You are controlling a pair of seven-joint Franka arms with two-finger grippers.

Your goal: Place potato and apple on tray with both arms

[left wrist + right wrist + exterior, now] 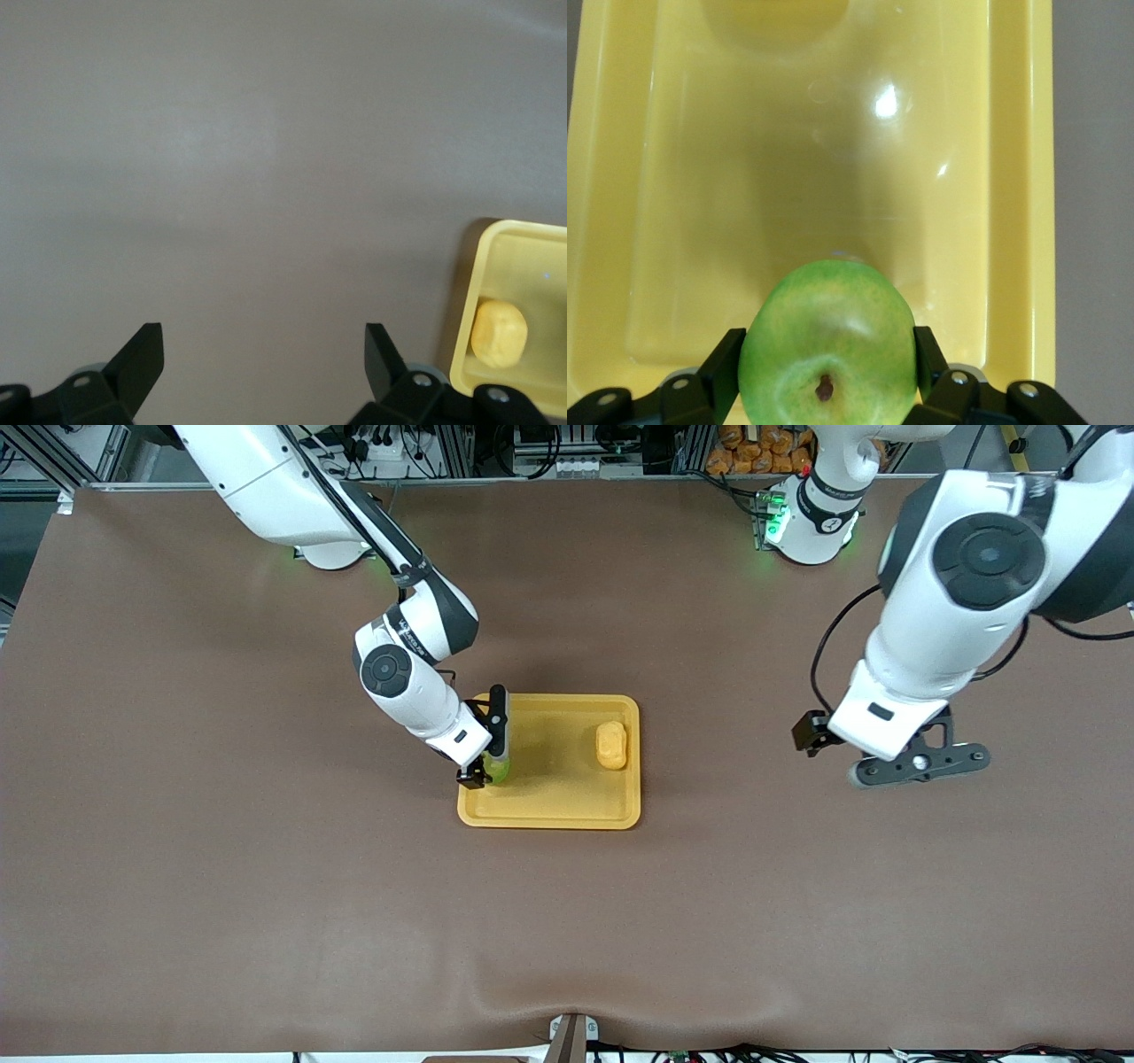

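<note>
The yellow-orange tray [549,784] lies mid-table. The potato [611,745] lies in it at the end toward the left arm. My right gripper [492,760] is opening around the green apple [499,769] at the tray's end toward the right arm. The right wrist view shows the apple [828,350] between both fingers of the right gripper [828,365], low over the tray floor [833,177]; I cannot tell if it touches. My left gripper [921,762] is open and empty over bare table, away from the tray. The left wrist view shows the left gripper [263,359], the tray rim [496,232] and the potato [498,333].
A brown mat [266,868] covers the table. Only the tray and its contents lie on it. The arm bases stand along the edge farthest from the front camera.
</note>
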